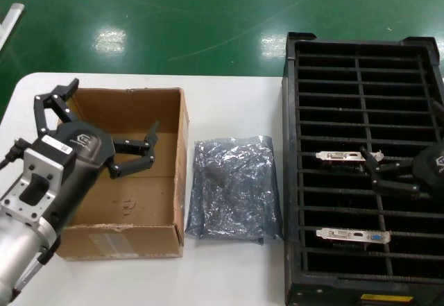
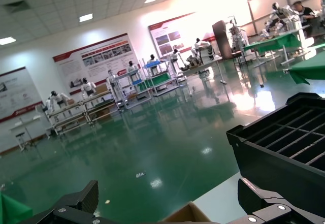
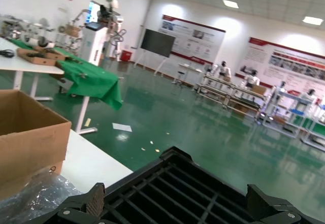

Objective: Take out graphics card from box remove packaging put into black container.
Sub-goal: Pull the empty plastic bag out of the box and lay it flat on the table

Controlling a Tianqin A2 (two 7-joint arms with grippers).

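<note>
The brown cardboard box (image 1: 125, 174) stands at the left of the table and shows only its plain bottom. My left gripper (image 1: 113, 106) hovers over it, open and empty; its fingertips (image 2: 84, 199) frame a box corner (image 2: 189, 214). Crinkly silver bags (image 1: 233, 188) lie flat between the box and the black container (image 1: 295, 181). Two graphics cards stand in its slots, one in the middle (image 1: 347, 157) and one nearer (image 1: 352, 235). My right gripper (image 1: 375, 168) is open and empty above the container, beside the middle card. Its wrist view shows the ribs (image 3: 177, 188), the box (image 3: 30, 132) and a bag (image 3: 28, 196).
The white table (image 1: 229, 105) ends just behind the box and container, with green floor (image 1: 208, 14) beyond. The container wall (image 2: 284, 158) stands higher than the box, to the right of my left gripper.
</note>
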